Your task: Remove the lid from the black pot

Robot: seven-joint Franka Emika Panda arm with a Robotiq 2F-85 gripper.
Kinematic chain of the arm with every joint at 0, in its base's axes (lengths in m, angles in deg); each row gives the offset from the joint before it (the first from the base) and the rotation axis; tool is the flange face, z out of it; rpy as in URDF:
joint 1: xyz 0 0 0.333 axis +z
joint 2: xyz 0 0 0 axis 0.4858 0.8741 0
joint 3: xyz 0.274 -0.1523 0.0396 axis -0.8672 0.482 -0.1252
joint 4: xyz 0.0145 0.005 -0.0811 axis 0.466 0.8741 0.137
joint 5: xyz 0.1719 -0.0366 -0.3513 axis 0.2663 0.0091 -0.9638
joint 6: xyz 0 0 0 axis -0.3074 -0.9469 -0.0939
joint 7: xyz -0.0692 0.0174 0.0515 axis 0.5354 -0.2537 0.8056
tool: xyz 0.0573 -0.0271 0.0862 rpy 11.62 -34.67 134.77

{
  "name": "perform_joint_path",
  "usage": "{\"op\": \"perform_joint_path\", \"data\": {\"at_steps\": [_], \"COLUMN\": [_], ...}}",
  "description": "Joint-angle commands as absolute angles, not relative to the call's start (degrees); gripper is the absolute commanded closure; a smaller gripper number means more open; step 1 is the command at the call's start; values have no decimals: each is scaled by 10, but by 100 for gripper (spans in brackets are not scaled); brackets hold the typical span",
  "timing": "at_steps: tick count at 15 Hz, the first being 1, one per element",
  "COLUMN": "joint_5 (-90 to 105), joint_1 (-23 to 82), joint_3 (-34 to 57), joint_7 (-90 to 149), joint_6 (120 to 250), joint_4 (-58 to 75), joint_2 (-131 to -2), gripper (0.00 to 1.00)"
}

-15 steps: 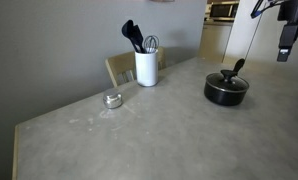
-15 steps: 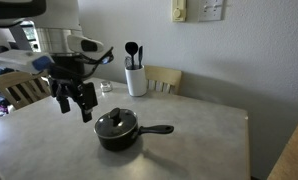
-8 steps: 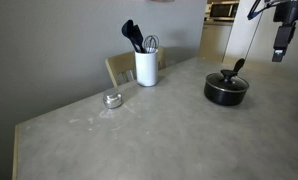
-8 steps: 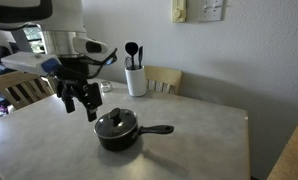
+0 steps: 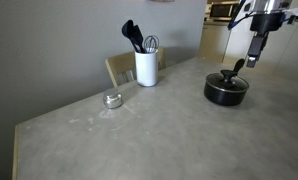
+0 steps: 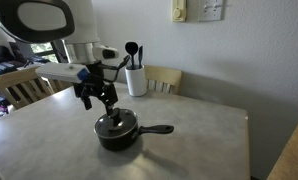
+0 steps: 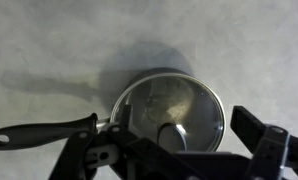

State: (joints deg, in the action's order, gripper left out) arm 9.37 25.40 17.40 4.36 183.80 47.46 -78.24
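Two exterior views: we see the black pot [image 6: 117,136] on the grey table [image 5: 139,130], with the gripper [image 6: 108,104] hovering just above it.
Wrist view only: jaws spread wide, holding nothing; stick handle [image 7: 44,132] matte black.
Lid [image 7: 174,105]: round clear glass, metal rim, seated on pot.

1. My arm [image 6: 64,72] reaches out level, and the wrist bends downward.
2. The tool [image 6: 101,102] hangs pointing straight down in both exterior views [image 5: 254,52].
3. Its fingers [image 7: 264,150] stand wide apart in the wrist view, probably fully spread, though they look blurred.
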Motion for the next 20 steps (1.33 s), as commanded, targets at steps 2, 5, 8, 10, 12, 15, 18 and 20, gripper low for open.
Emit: {"op": "perform_joint_path", "data": {"at_steps": [2, 5, 8, 10, 12, 15, 18, 20], "joint_5": [95, 87, 87, 97, 110, 125, 119, 121], "joint_1": [236, 235, 235, 232, 228, 219, 214, 209], "joint_3": [147, 140, 138, 135, 131, 125, 127, 126], "joint_7": [5, 29, 30, 27, 19, 9, 13, 9], "joint_6": [1877, 1870, 1869, 1886, 1888, 1903, 1922, 1934], "joint_4": [403, 416, 416, 427, 427, 430, 429, 427], "joint_2": [-686, -699, -700, -701, -694, -689, -683, -680], "gripper": [0, 0, 0, 0, 0, 0, 0, 0]}}
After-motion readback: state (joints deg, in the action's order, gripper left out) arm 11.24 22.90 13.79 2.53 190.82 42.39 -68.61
